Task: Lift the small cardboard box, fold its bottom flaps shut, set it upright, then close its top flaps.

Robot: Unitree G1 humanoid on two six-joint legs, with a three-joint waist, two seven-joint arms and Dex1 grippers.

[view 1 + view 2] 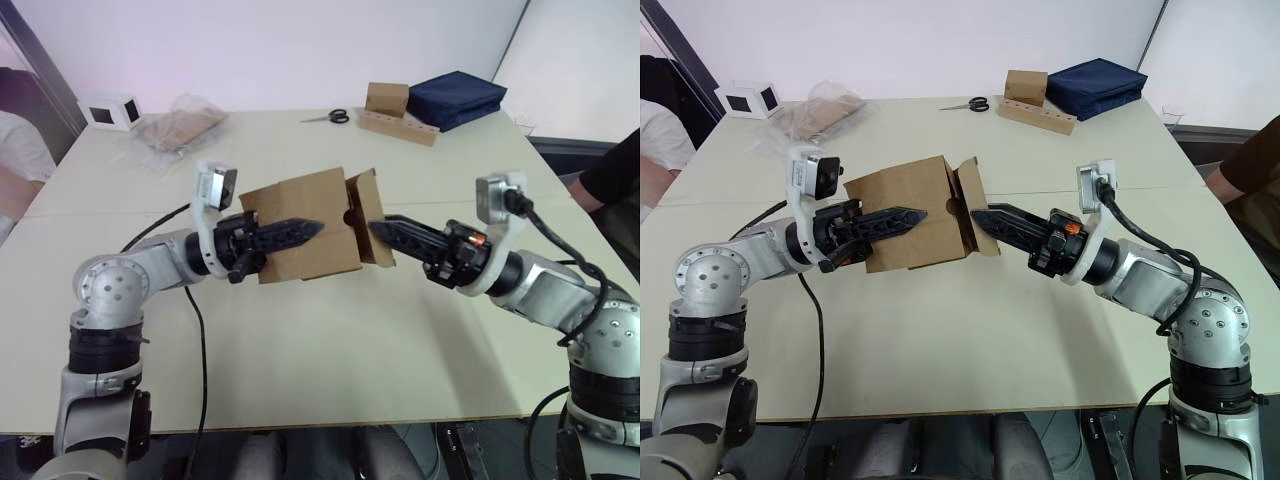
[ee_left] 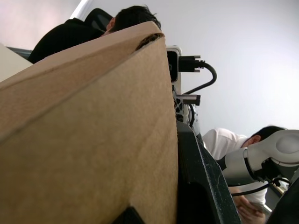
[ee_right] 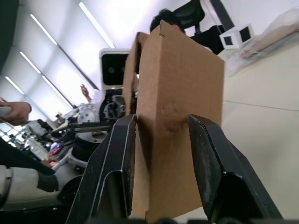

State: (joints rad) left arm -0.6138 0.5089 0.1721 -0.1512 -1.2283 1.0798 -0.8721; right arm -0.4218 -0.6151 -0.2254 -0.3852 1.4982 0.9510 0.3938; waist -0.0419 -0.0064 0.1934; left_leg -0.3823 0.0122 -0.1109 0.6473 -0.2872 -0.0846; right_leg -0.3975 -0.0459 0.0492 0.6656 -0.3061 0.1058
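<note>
Two claws are meeting at the small cardboard box (image 1: 300, 225), which is hanging in the air above the middle of the bench (image 1: 330, 340), tilted on its side. The left claw (image 1: 318, 229) is clamping the box, one black finger lying across its broad outer face. The right claw (image 1: 374, 230) is reaching in from the opposite end, its fingers spread apart and straddling one of the flaps (image 3: 180, 135) there without pinching it. Those end flaps (image 1: 368, 215) are standing partly open. Near the far edge of the bench are lying scissors (image 1: 328, 117), a brown box on a cardboard strip (image 1: 396, 110), a dark blue bag (image 1: 456, 97), a clear plastic bag (image 1: 182, 128) and a white cube box (image 1: 112, 111).
</note>
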